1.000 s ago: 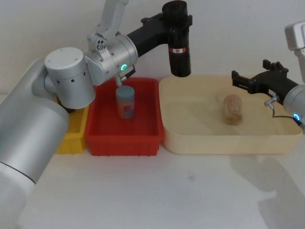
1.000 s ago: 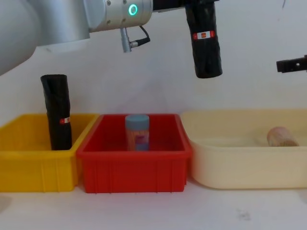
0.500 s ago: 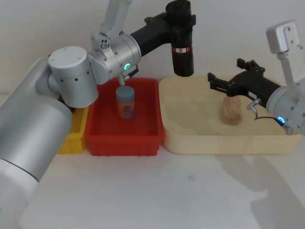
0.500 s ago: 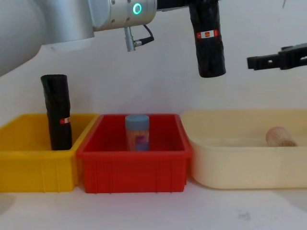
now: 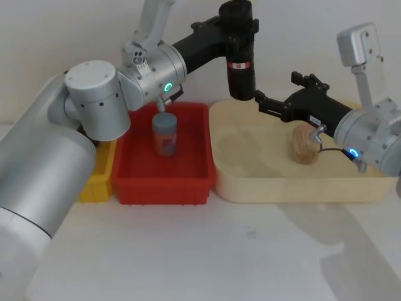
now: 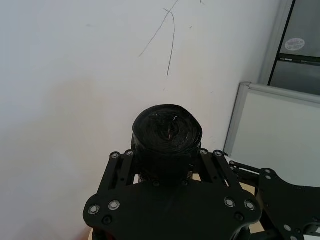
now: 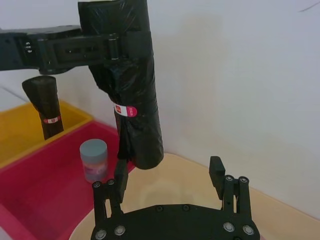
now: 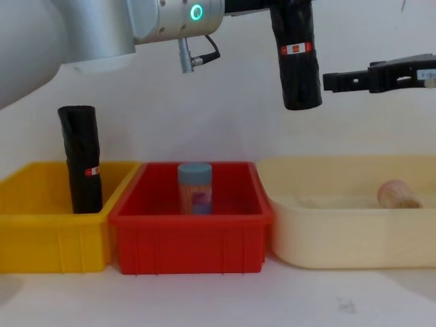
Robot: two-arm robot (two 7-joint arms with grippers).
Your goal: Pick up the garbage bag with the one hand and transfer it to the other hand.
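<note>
While our left gripper [image 5: 235, 25] pinches the garbage bag [image 5: 240, 63] near its top, upright and high over the cream tray's [image 8: 340, 163] left end, we should bracket the lower end squarely before closing. Our right gripper [image 7: 168, 171] reaches in level, jaws spread, just beside it.

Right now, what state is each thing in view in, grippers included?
Black cylindrical roll of garbage bags: held in the air, roughly upright.
Left gripper: shut on the roll's upper part.
Right gripper: open, beside the roll's lower end.
Second black roll: upright in the yellow bin.
Blue-capped jar: upright, capped, in the red bin.
Beige jar: lying on its side in the cream tray.
</note>
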